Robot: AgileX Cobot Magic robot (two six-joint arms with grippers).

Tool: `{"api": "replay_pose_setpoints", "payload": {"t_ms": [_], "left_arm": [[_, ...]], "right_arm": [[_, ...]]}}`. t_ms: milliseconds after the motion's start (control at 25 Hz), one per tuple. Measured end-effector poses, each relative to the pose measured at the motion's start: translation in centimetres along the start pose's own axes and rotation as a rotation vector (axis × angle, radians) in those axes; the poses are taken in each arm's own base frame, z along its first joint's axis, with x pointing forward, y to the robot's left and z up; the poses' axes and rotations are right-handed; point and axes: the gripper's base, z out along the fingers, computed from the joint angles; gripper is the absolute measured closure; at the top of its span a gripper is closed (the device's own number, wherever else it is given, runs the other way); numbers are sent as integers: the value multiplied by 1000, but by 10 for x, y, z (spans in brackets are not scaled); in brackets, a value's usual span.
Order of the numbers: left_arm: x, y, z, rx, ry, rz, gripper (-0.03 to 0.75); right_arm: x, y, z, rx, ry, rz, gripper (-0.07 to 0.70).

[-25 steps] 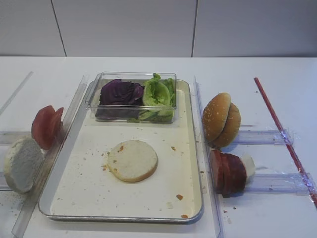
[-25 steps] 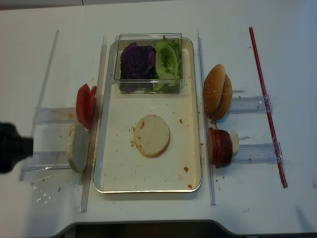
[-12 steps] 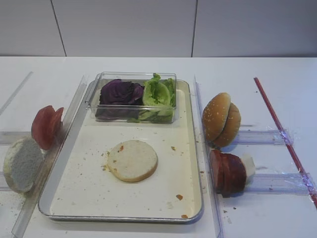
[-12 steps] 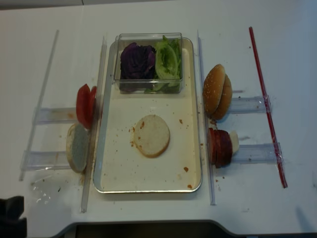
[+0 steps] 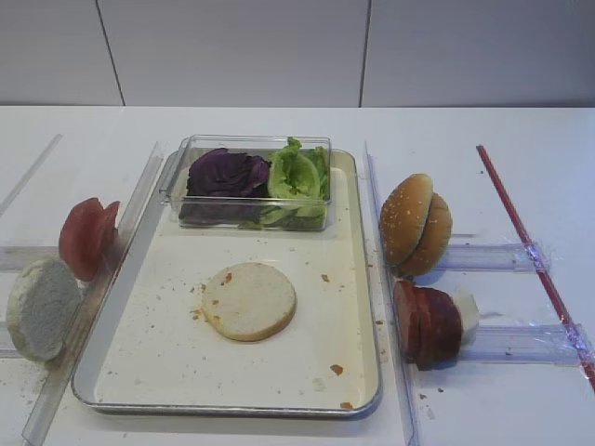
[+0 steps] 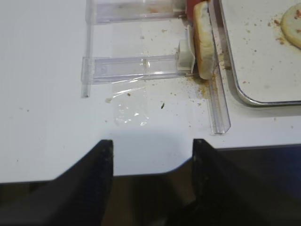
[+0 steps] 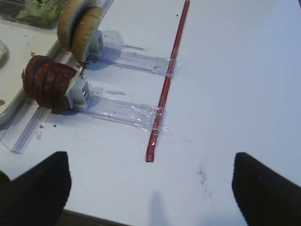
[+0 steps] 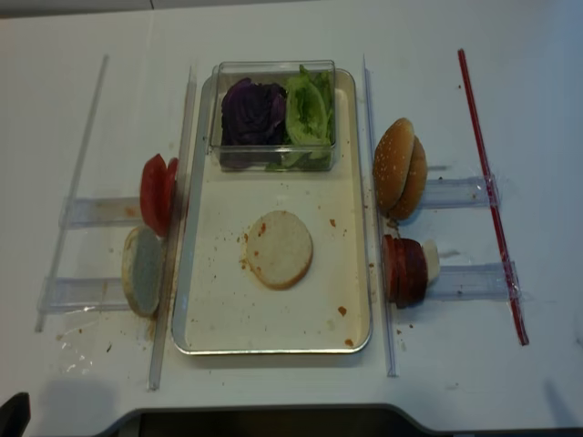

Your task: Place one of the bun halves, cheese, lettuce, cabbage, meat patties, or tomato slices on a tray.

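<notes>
exterior high: tray [image 5: 358, 307] mid-frame. 1 pale bun half [image 5: 248, 300] lies flat at tray centre, crumbs round it. clear box [image 5: 246, 216] at upper end of tray holds purple cabbage [image 5: 226, 174] on its left side, green lettuce [image 5: 296, 173] on its right. left of tray: 1 more bun half [image 5: 39, 308] standing on edge, lower left; tomato slices [image 5: 86, 237] just above it, looks like 2. right of tray: 2 sesame buns [image 5: 415, 224] on edge, meat patties [image 5: 426, 323] below them, packed tight, count unclear. red strip [image 5: 535, 255] far right. no grippers in this view.

right wrist: right gripper [image 7: 150, 183], fingers [image 7: 40, 186] dark at both lower corners, spread wide, nothing between them, over bare table [image 7: 235, 70]. patties upper left, approx 4 discs, white pusher block [image 7: 78, 92] touching them.

left wrist: left gripper [image 6: 151, 165], fingers [image 6: 96, 176] apart, nothing pinched, at table's near edge. on-edge bun half [image 6: 203, 40] top centre-right against a clear rail [image 6: 217, 89]; tray corner upper right.

realsense high: same layout; 2 pale bun halves total, 1 on tray, 1 lower left. dark bit at bottom-left corner, can't tell what.
</notes>
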Motion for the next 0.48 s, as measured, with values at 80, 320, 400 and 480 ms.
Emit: {"api": "replay_pose_setpoints", "payload": {"t_ms": [80,320,400,480], "left_arm": [[6,0,0,0,-21,0,354],[20,0,-5,-1,-91,18,354],[23,0,-7,-2,-110,24,354],[22,0,-6,-2,-126,28,354]], "right_arm": [[0,0,0,0,0,0,-62],[0,0,0,0,0,0,-62],[0,0,0,0,0,0,-62],[0,0,0,0,0,0,-62]]}}
